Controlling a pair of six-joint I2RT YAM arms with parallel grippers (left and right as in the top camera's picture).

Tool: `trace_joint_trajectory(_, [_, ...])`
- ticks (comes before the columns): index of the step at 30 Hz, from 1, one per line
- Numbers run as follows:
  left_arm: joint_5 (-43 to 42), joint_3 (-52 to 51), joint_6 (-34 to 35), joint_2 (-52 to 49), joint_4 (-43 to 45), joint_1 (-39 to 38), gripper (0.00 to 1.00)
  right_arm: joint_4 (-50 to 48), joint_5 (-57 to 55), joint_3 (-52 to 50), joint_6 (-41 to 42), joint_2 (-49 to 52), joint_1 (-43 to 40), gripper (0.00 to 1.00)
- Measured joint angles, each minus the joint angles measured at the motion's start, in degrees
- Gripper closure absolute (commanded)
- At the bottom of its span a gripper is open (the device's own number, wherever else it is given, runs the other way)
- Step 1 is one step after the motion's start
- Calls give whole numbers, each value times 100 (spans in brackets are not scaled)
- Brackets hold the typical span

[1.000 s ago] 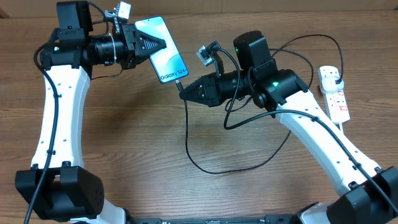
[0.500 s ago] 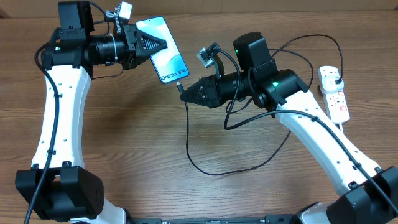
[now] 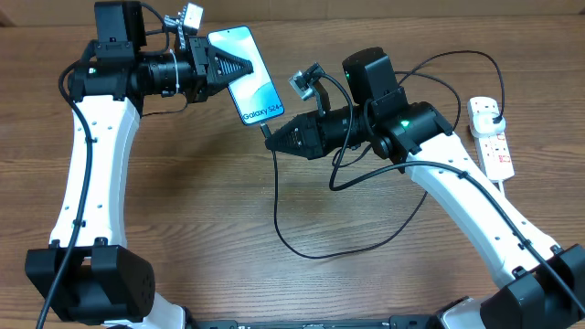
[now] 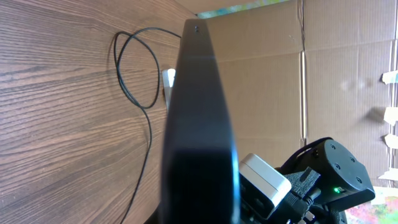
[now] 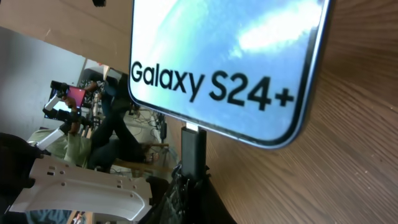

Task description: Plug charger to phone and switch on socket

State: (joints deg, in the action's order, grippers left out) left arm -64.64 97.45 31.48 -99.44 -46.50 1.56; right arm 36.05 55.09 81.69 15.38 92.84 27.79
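The right gripper (image 3: 272, 139), just right of the middle of the overhead frame, is closed narrow on the connector end of the charger (image 3: 277, 196) and points left and slightly down. In the right wrist view the short black connector (image 5: 193, 149) stands up out of the dark gripper at the bottom of the frame. Its top meets the lower edge of the phone (image 5: 224, 43), just under the "Galaxy S24+" lettering. A sliver of pale metal shows at the joint, and I cannot tell whether it is pushed fully home.

The left gripper (image 3: 243, 66), in the upper left of the overhead frame, is clamped on the phone's upper half. It holds the phone above the table (image 3: 183, 219), screen up and tilted, with the lower end slanting toward the right gripper. The left wrist view shows the phone's thin dark edge running up the middle of the frame, with a cardboard panel (image 4: 280, 81) behind.

From the connector the charger's thin black cable drops toward the lower middle of the overhead frame and loops on the wood. It then climbs past the right arm (image 3: 457, 183), arcs along the upper right and ends at a white plug (image 3: 491, 114). The plug is seated in the top outlet of the socket (image 3: 498, 155), a white power strip lying on the table at the right edge. Its switch is too small to read.
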Motion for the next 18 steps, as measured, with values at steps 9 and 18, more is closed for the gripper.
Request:
trace_joint_trajectory(9, [0, 0, 9, 0, 0, -11, 96, 46, 0, 0, 0, 0, 0, 96])
trace_joint_trajectory(18, [0, 0, 11, 0, 2, -85, 96, 50, -2, 0, 0, 0, 0, 96])
